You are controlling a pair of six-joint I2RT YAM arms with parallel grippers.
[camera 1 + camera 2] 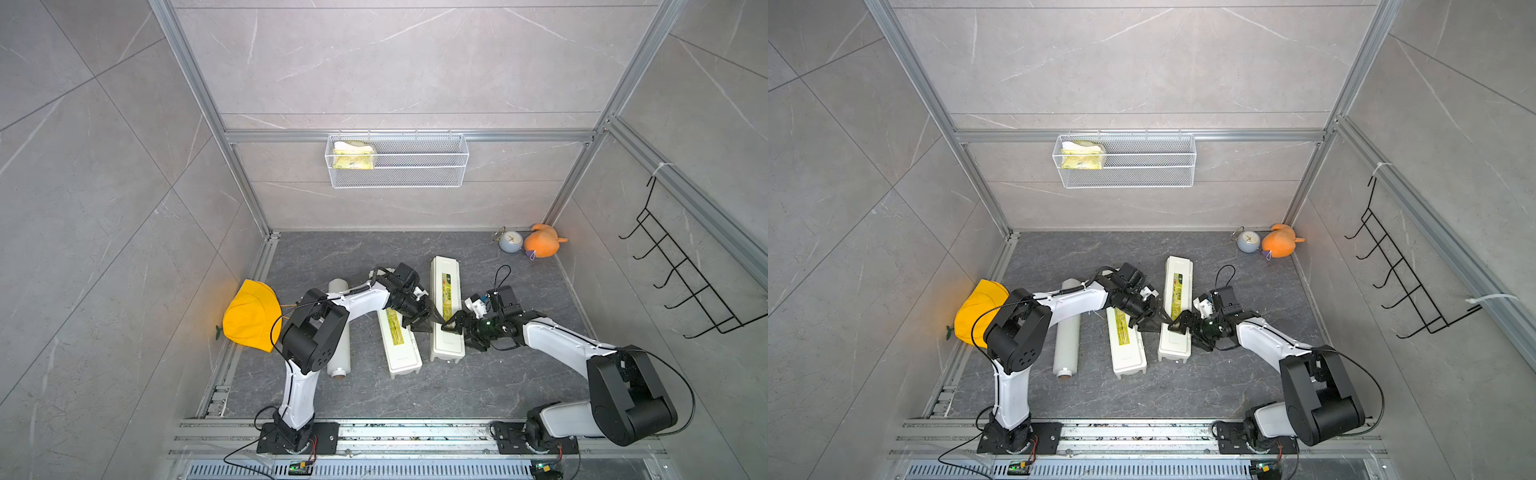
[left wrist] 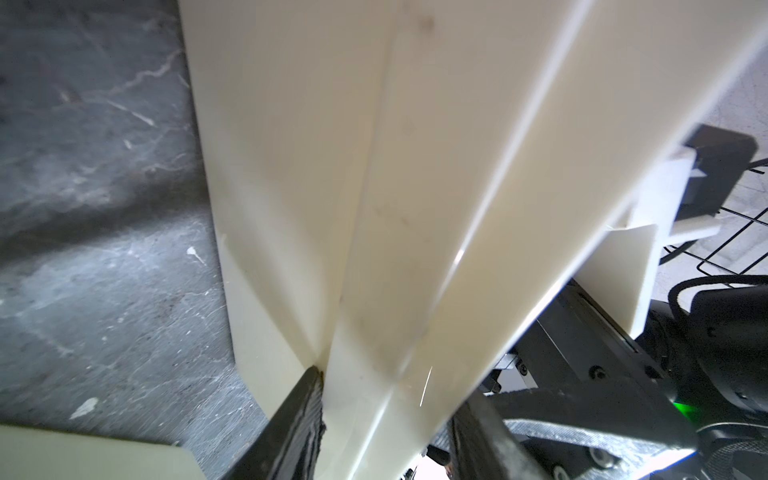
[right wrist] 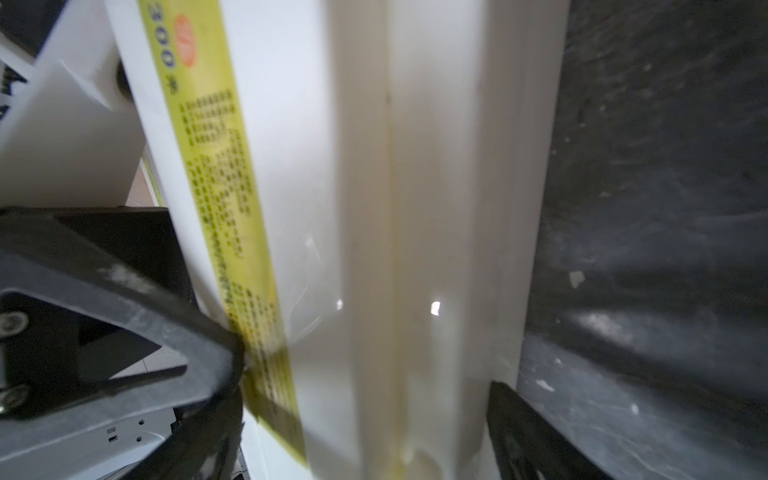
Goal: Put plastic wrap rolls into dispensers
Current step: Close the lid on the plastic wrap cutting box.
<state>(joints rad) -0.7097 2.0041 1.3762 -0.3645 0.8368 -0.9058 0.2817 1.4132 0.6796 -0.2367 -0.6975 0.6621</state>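
Plastic wrap roll [image 1: 338, 355] is lying nearest your side, well out to the left of your left fingers [image 2: 299, 419]. It is passing under the left arm [image 1: 316, 332], with its brown core showing at the near end. Just beside those fingers, on the roll's side of them, the other dispenser [image 1: 401, 349] is lying flat, lid down and label strip facing up.

Your left gripper [image 1: 430, 323] is standing half open around a broad cream part on the left flank of the held dispenser [image 1: 448, 345], and the left wrist view is showing that part between both fingers. Your right gripper [image 1: 463, 336] is reaching in from the opposite flank with its fingers spread wide. One tip is touching the yellow-green label [image 3: 232, 232] and the other is standing just beside the outer wall; you cannot tell whether it is pressing.

Well beyond both sets of fingers, a small clock [image 1: 511, 242] and an orange plush toy [image 1: 542, 243] are sitting in the far corner. A wire basket [image 1: 415, 170] is hanging on the back wall.
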